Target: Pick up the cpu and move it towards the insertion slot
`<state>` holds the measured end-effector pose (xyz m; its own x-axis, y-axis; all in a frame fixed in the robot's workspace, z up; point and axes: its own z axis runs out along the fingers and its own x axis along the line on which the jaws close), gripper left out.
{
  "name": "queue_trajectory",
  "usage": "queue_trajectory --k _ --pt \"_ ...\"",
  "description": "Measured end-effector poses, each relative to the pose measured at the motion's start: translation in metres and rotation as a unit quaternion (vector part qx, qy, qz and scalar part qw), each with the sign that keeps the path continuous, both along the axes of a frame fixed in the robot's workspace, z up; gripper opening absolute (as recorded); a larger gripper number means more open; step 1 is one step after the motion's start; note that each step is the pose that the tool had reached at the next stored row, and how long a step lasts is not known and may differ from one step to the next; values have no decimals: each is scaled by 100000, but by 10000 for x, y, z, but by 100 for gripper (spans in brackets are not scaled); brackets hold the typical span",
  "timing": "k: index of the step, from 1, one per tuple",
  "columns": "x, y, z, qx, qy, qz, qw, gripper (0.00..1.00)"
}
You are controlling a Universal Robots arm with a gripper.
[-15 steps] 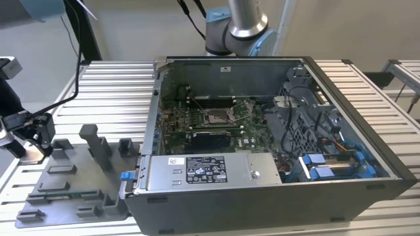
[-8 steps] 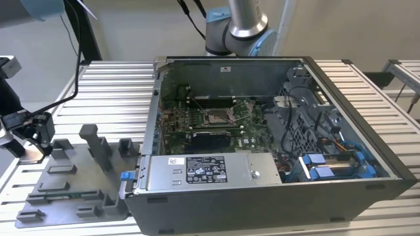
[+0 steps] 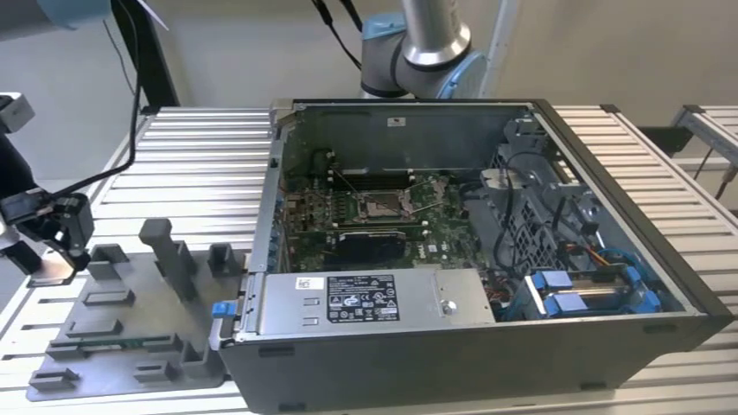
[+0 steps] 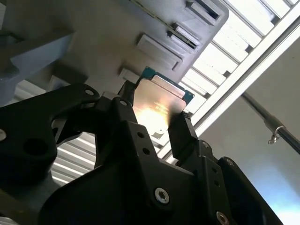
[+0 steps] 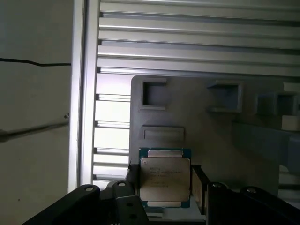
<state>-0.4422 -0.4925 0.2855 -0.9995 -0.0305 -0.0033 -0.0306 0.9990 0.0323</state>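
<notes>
In both wrist views the cpu (image 5: 165, 180) (image 4: 159, 105), a small flat square chip with a pale metal top and a thin dark rim, sits between my black fingers (image 5: 199, 185). My gripper (image 5: 166, 185) (image 4: 154, 117) is shut on its edges, and the grey plastic fixture (image 5: 211, 136) lies beneath it. In the exterior view my gripper (image 3: 52, 229) hangs at the far left, over the fixture's far corner (image 3: 106, 259). The insertion slot (image 3: 381, 205), a silver-framed socket with thin wire levers, lies on the motherboard inside the open computer case, well off to the exterior view's right.
The open case (image 3: 461, 259) has tall metal walls, a power supply (image 3: 363, 298) at the front and cables with blue drive bays (image 3: 588, 290) on the exterior view's right. A plain black rectangle (image 3: 366, 249) lies just in front of the socket. Upright fixture posts (image 3: 173, 255) stand between gripper and case.
</notes>
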Motion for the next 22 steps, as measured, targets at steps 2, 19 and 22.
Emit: queue_trajectory --k 2,19,22 --pt "0 0 40 4 -2 -26 100000 0" --pt "0 0 706 -2 12 -67 100000 0" --pt "0 0 828 2 6 -66 100000 0"
